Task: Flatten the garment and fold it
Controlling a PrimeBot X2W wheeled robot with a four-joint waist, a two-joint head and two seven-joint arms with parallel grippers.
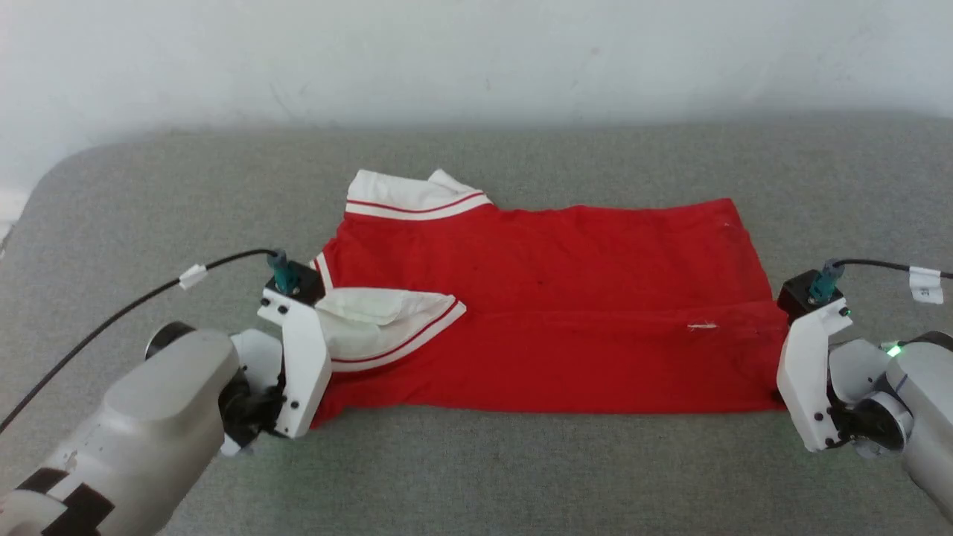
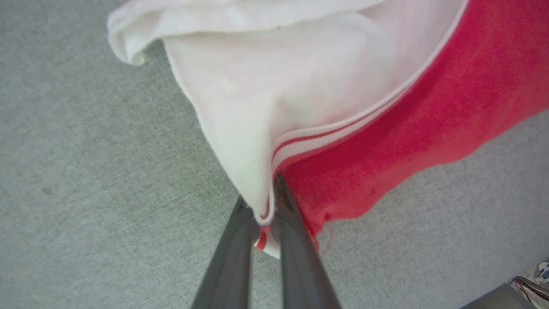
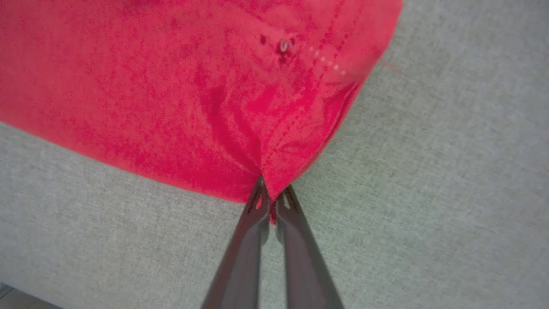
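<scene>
Now, left gripper (image 2: pixel 262 201): long dark fingers closed tight on cloth, pinching the striped edge of a white sleeve where it meets red fabric.
Left grip spot: in the head view, at 8 o'clock of the garment (image 1: pixel 551 298), its near left corner.
Right gripper (image 3: pixel 273 191): fingers pressed together on a red corner; cloth pulls up into a point between them.
Right grip spot: at 4 o'clock of the garment in the head view, near right corner by the stitched hem.
Garment place: middle of the grey table (image 1: pixel 521 461), spread sideways, sleeve end toward 9, hem end toward 3.
Garment look: plain red side up, mostly flat; a line runs 9-to-3 across it, fold or seam, cannot tell.
Near sleeve (image 1: pixel 387 320): white, red-white striped edge, lying folded in over the red body at 9 o'clock, rumpled.
Far sleeve (image 1: pixel 406 195): white, same striped trim, sticking out at 11 o'clock, a bit crumpled.
White fleck (image 1: pixel 701 325): small mark on the red at about 4 o'clock, too small to tell what.
Cable tags: white tag on the left cable (image 1: pixel 193 276), blank as far as shown; right cable tag (image 1: pixel 925 285) has a dark mark, unreadable.
Green light (image 1: pixel 891 348): lit on the right arm.
Wall (image 1: pixel 476 59): pale, at 12 o'clock behind the table.
</scene>
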